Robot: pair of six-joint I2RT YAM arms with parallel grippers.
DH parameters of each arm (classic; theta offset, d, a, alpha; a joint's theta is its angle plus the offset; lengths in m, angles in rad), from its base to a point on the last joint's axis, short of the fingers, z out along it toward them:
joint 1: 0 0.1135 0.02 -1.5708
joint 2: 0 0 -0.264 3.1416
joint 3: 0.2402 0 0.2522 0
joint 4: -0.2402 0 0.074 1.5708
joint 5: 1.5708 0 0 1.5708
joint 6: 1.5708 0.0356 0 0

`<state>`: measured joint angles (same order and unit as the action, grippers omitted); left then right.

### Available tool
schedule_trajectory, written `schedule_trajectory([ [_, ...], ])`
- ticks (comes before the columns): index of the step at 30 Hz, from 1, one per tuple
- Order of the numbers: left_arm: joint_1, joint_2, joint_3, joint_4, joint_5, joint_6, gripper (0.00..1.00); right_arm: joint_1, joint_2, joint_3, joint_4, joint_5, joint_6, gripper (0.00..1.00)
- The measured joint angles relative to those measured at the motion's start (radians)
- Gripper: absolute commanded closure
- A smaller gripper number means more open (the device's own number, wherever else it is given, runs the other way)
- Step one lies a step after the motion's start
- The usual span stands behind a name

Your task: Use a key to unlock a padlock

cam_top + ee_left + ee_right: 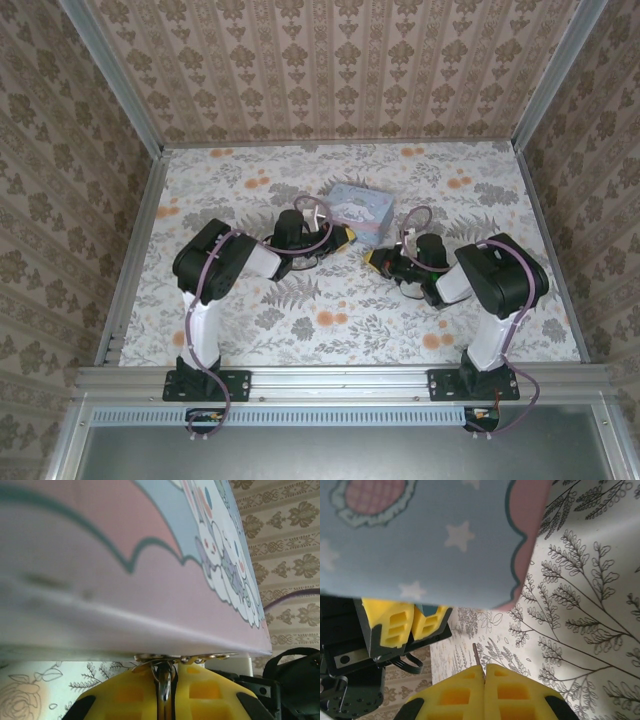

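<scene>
ok so the right hand (484,669) is clenched flat, pads together, with the key (476,655) pinched in the seam. Just a thin brownish sliver pokes out past the tips, leaning a touch to the left. The left hand (167,666) is clenched too, on a small bit of metal wedged between its pads, which I take to be the padlock (164,686). From the right wrist view there's a teal edge peeking between those yellow fingers. Can't make out the keyhole from any angle, it's too small and tucked in

Outward from there: both hands sit just beside the cartoon tin (358,205), the left one at its near-left corner and the right one off its near-right side. Their tips face each other with a small gap between them. The flowery surface (330,330) is underneath

The step in hand, as I read it, is lining the key up with the lock. To do it well I'd hold the left hand steady and let only the right one travel. Bring the key in along its own axis, not sideways, because so little sticks out that a side bump could twist it in the pinch. Go slow and mind the tin, it's close enough to snag either hand
</scene>
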<state>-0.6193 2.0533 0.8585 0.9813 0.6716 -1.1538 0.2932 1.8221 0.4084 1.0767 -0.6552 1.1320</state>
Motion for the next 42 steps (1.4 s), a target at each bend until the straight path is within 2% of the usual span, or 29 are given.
schedule_trajectory([
  [21,0.0,0.0,0.0,-0.009,0.039,-0.042,1.0,0.024,-0.036,0.008,-0.003,0.1,0.025,1.0],
  [42,-0.002,0.0,0.001,-0.009,0.035,-0.052,1.0,0.039,-0.045,0.036,-0.008,0.129,0.058,1.0],
])
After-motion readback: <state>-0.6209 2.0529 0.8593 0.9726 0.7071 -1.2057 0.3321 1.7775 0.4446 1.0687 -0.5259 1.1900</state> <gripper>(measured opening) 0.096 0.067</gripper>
